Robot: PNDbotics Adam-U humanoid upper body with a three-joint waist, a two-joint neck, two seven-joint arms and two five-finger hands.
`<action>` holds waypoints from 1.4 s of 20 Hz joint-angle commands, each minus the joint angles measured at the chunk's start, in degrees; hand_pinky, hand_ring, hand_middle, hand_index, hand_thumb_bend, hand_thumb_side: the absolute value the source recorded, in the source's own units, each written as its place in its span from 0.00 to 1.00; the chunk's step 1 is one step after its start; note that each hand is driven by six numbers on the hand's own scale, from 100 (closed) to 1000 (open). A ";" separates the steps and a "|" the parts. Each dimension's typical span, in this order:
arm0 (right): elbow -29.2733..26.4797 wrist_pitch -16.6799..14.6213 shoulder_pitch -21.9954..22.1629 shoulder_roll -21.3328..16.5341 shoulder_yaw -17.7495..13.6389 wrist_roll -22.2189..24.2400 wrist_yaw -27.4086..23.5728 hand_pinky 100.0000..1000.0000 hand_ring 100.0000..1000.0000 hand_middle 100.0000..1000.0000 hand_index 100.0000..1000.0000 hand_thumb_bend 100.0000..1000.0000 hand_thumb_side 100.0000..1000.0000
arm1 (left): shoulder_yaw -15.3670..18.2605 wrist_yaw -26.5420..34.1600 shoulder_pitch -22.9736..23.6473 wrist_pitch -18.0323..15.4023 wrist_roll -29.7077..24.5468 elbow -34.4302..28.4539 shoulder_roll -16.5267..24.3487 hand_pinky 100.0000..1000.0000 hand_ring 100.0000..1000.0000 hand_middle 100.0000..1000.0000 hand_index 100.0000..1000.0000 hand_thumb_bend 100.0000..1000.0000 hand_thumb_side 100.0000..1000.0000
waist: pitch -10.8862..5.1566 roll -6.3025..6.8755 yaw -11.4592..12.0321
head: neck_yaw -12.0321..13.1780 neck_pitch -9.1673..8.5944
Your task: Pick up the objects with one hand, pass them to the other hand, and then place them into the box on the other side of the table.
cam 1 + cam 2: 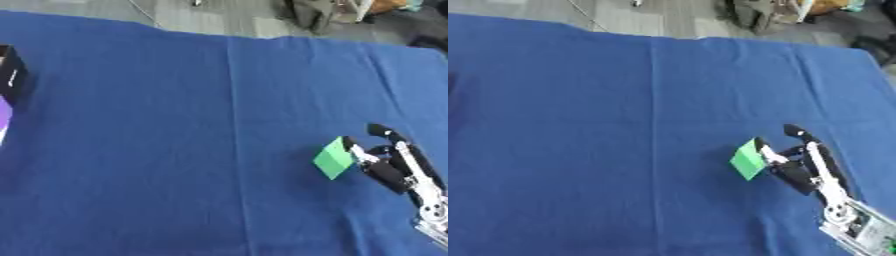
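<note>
A small green block point(332, 158) sits tilted at the right side of the blue cloth-covered table point(175, 150). My right hand point(391, 162) comes in from the lower right and touches the block's right edge with the tip of one finger, the hand still open. At the far left edge a black box point(10, 75) shows in part, with something purple point(4, 116) beside it. My left hand appears in neither view.
A vertical crease point(234, 125) runs down the cloth near its middle. Beyond the table's far edge lie grey floor and dark clutter point(315, 12) at the top right.
</note>
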 commanded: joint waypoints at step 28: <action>-0.54 4.09 0.08 1.40 2.43 -0.71 5.39 0.57 0.65 0.84 0.90 0.43 0.35 | 0.27 -0.52 -0.64 0.35 -0.20 -1.03 -0.06 1.00 1.00 0.67 0.83 0.00 0.67 | 0.52 -0.04 0.79 | -0.19 -1.27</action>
